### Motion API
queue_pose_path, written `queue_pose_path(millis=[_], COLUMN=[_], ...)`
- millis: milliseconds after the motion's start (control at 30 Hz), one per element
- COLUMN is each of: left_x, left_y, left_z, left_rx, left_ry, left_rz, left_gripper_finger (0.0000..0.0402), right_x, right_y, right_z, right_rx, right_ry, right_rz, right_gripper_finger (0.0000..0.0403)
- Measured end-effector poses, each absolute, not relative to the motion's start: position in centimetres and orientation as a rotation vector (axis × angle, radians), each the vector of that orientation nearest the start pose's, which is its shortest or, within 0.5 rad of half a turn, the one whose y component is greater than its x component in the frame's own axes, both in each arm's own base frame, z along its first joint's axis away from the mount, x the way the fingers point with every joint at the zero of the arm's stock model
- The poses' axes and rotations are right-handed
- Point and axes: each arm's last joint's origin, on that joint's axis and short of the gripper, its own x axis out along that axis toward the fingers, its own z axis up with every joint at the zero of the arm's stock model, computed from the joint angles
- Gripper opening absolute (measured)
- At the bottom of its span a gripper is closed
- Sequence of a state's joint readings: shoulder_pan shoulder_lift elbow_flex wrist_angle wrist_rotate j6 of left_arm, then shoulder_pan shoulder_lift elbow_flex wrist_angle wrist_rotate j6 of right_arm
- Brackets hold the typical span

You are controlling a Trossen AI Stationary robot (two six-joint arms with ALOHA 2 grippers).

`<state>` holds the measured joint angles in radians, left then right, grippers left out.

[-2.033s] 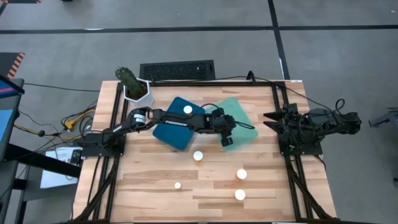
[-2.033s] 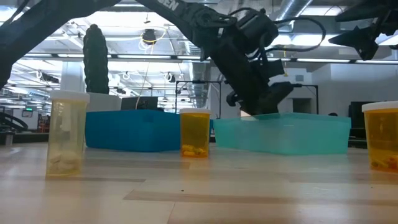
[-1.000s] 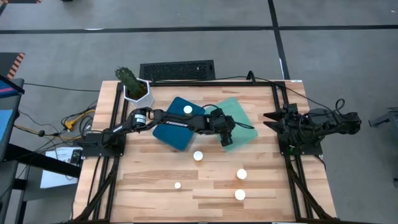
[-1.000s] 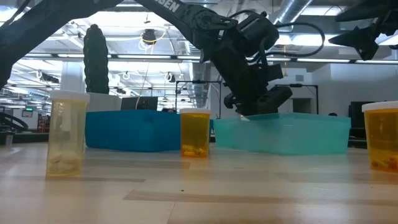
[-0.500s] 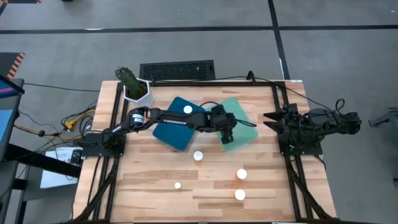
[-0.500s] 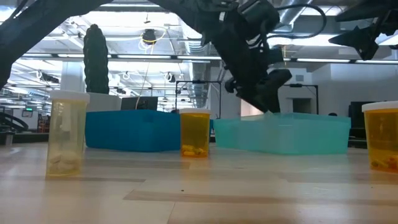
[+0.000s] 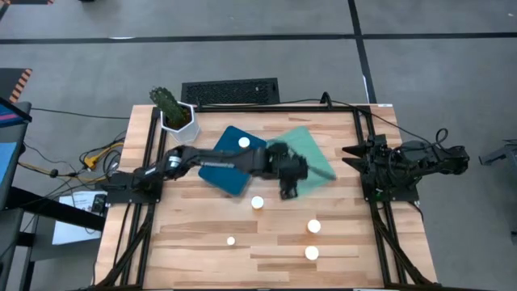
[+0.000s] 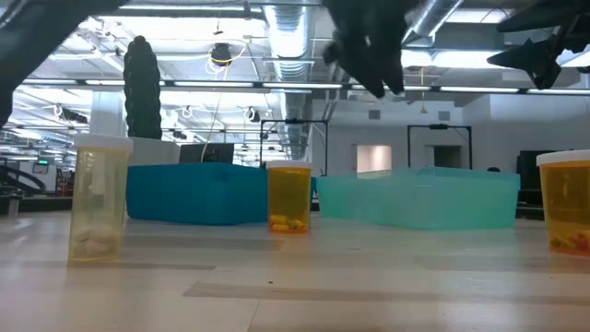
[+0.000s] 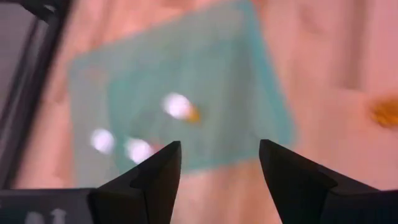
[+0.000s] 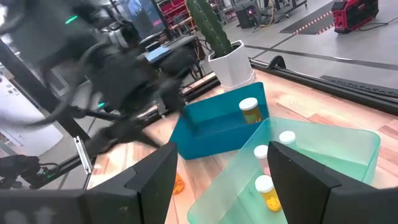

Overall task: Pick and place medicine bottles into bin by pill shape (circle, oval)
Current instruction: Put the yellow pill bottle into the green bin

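**Left end effector hanging empty above the mint tray's near edge**

No brand or label text is showing legibly anywhere now; the white lettering seen on the left arm a second ago is lost in motion blur.

The left end effector [image 7: 289,191] is sitting over the worktop [image 7: 194,242] at the near edge of the mint green tray [image 7: 311,147], fingers spread apart and holding nothing. In the low view it [image 8: 373,65] is hanging well above the tray [image 8: 419,198], whereas a second ago it was dipping to the tray's rim. It has also shifted slightly toward the near side of the worktop since half a second ago.

Three white-capped bottles [image 10: 264,186] are standing inside the mint tray, and one bottle [image 7: 243,142] is standing in the dark blue tray [image 7: 226,174]. Four more bottles are standing loose on the worktop, unmoved: one [image 7: 258,202] just in front of the blue tray, a small one [image 7: 231,240], and two [image 7: 313,227] nearer the right side.

The right end effector [image 7: 353,153] is waiting at the right edge of the worktop, fingers spread. A cactus pot [image 7: 179,118] is standing at the far left corner.
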<state>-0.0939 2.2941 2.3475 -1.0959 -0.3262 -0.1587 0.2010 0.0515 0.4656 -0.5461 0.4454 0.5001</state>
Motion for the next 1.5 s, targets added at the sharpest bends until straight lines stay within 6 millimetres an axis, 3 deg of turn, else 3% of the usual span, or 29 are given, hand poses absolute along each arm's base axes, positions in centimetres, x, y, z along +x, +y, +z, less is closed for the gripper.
queue_pose_path(millis=[167,400,567,700,900,1067,1233,1333,1500], left_x=[44.7,40.3,37.2,35.3,34.7,33.8,31.1,29.1,25.1], left_y=[-9.9,-20.1,-23.8,-24.9,-25.8,-26.3,-24.6,-23.1,-20.8], left_z=[30.1,29.4,29.1,28.6,25.2,25.9,28.5,30.0,29.3], left_rx=[-0.009,-0.054,-0.094,-0.061,-0.147,-0.215,-0.222,-0.298,-0.521], left_ry=[1.103,1.119,1.101,1.126,1.182,1.128,1.109,0.998,0.695], left_rz=[0.294,0.319,0.431,0.509,0.542,0.502,0.549,0.567,0.575], left_gripper_finger=[0.0211,0.0211,0.0211,0.021,0.021,0.021,0.021,0.021,0.021], right_x=[5.1,5.1,5.1,5.1,5.1,5.1,5.1,5.1,5.1], right_y=[-0.2,-0.2,-0.2,-0.2,-0.2,-0.2,-0.2,-0.2,-0.2], right_z=[25.8,25.8,25.8,25.8,25.8,25.8,25.8,25.8,25.8], right_rx=[0.454,0.454,0.454,0.451,0.452,0.474,0.477,0.477,0.478], right_ry=[0.063,0.062,0.063,0.063,0.063,0.059,0.059,0.059,0.059], right_rz=[-0.27,-0.269,-0.269,-0.27,-0.27,-0.27,-0.27,-0.271,-0.271], right_gripper_finger=[0.026,0.026,0.026,0.026,0.026,0.026,0.026,0.026,0.026])
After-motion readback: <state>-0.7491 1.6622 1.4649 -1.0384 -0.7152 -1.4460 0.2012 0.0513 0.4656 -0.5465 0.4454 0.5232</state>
